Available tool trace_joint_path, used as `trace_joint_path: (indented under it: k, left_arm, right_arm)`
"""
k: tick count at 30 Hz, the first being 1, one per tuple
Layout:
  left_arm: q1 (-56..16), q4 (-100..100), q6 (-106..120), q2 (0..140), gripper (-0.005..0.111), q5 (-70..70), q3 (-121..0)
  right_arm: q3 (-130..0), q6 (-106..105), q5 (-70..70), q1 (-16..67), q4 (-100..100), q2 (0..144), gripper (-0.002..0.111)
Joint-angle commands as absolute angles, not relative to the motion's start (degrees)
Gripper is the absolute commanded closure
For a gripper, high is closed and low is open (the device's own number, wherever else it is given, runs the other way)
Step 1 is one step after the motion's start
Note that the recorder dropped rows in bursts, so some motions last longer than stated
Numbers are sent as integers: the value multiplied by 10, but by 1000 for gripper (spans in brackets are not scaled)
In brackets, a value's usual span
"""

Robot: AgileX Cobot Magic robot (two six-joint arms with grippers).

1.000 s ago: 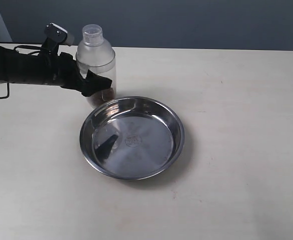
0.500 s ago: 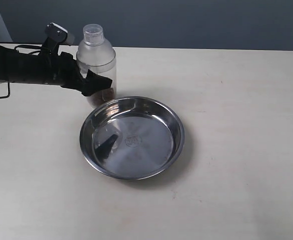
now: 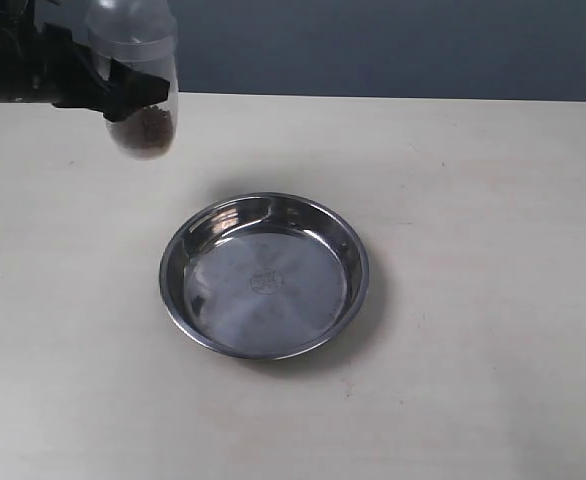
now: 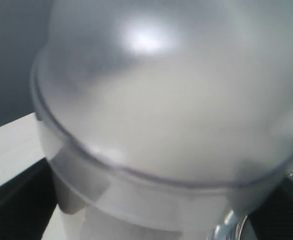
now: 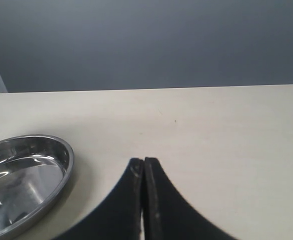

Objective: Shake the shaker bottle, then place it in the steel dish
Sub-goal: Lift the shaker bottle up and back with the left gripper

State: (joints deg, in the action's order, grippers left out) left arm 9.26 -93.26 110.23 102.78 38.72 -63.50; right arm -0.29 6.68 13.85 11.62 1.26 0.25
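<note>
The shaker bottle (image 3: 133,30) hangs in the air above the table's far left, blurred by motion, with brown granules (image 3: 151,128) at its lower end. My left gripper (image 3: 131,95) is shut on its body, and its cap is cut off by the frame's top edge. In the left wrist view the frosted bottle (image 4: 176,110) fills the picture between dark fingers (image 4: 16,200). The steel dish (image 3: 361,270) sits empty at mid-table, to the right of the bottle and nearer the front. My right gripper (image 5: 143,162) is shut and empty over bare table, beside the steel dish (image 5: 61,155).
The pale table top (image 3: 473,200) stretches bare to the right of the dish and in front of it. A dark blue wall (image 3: 393,45) runs behind the table's far edge. The right arm does not show in the exterior view.
The bottle stood on the table just behind the dish in my left gripper's hold. Now it has been lifted up and to the left. The dish has not moved.
</note>
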Motion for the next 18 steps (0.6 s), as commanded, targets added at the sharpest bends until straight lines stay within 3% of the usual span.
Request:
trace_joint_path:
  k: [1, 7, 13, 18]
  left_arm:
    - [96, -822, 995, 990, 106, 396, -640]
    - [96, -809, 968, 977, 106, 403, -615]
    - [96, -999, 1195, 967, 106, 406, -515]
    - [98, -999, 1220, 957, 106, 436, -464]
  right_arm:
    - [0, 67, 129, 114, 13, 0, 109]
    - [0, 67, 131, 114, 13, 0, 109]
    - [0, 67, 131, 114, 13, 0, 109]
    - [0, 67, 131, 114, 13, 0, 109]
